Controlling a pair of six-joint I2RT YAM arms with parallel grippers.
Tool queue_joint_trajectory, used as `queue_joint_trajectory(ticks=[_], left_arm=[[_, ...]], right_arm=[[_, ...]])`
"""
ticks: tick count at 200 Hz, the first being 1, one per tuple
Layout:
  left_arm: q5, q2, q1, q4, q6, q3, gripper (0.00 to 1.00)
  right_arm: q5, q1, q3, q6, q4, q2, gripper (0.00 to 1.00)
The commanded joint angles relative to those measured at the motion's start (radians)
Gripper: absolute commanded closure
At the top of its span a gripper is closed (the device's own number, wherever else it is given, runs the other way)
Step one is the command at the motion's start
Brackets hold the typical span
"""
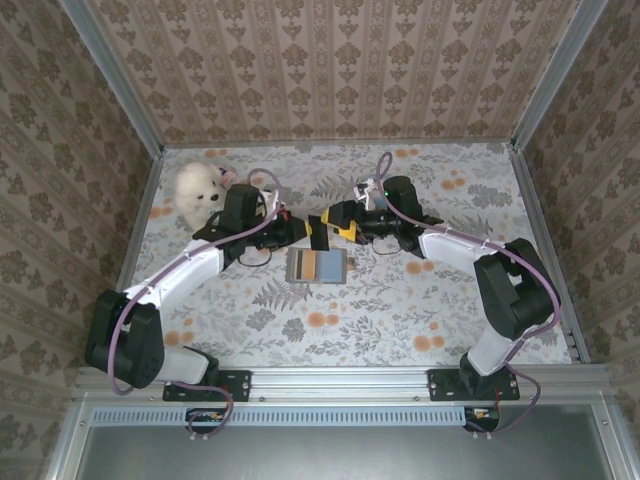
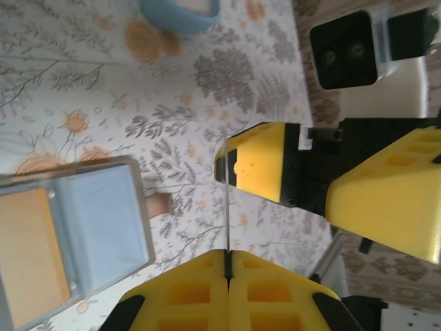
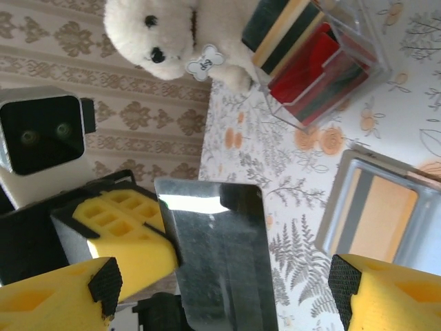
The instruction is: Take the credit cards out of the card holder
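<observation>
A fluffy white toy (image 1: 200, 188) sits near the table's (image 1: 400, 310) far left corner. The left gripper (image 2: 227, 265) pinches a dark credit card (image 3: 220, 262) tight. The card holder (image 1: 316, 265) lies open in the table's middle. The right gripper (image 1: 338, 224) is wide open around the card.

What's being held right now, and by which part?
A dark card, pinched at one end by the left gripper; the right gripper is open.

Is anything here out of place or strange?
One dark card stands on edge off the table, pinched by the left gripper, near the open card holder. A white plush dog sits nearby.
</observation>
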Motion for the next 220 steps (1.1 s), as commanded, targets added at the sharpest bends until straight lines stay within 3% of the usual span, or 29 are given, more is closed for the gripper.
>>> queue_joint_trajectory(ticks=[1, 18, 43, 94, 142, 157, 174, 220], left_arm=[[0.141, -0.006, 0.044, 0.085, -0.072, 0.044, 1.0], [0.184, -0.007, 0.061, 0.096, -0.081, 0.046, 1.0], [0.231, -0.006, 0.077, 0.179, -0.133, 0.012, 1.0], [0.265, -0.026, 0.081, 0.288, -0.183, -0.014, 1.0], [0.214, -0.074, 0.074, 0.415, -0.307, -0.07, 1.0], [0.174, -0.079, 0.068, 0.432, -0.333, -0.07, 0.89], [0.161, -0.068, 0.066, 0.515, -0.384, -0.071, 0.75], [0.084, -0.057, 0.067, 0.644, -0.465, -0.108, 0.78]], right_arm=[[-0.092, -0.005, 0.054, 0.026, 0.035, 0.016, 0.17], [-0.118, -0.006, 0.074, 0.04, 0.061, 0.025, 0.19], [-0.174, -0.017, 0.121, 0.058, 0.088, 0.04, 0.37], [-0.23, -0.02, 0.129, 0.196, 0.271, 0.064, 0.58], [-0.149, -0.001, 0.069, 0.363, 0.494, 0.063, 0.9], [-0.098, 0.016, 0.056, 0.437, 0.569, 0.065, 0.98], [-0.068, 0.041, 0.06, 0.506, 0.617, 0.072, 1.0], [-0.004, 0.049, 0.044, 0.549, 0.616, 0.074, 1.0]])
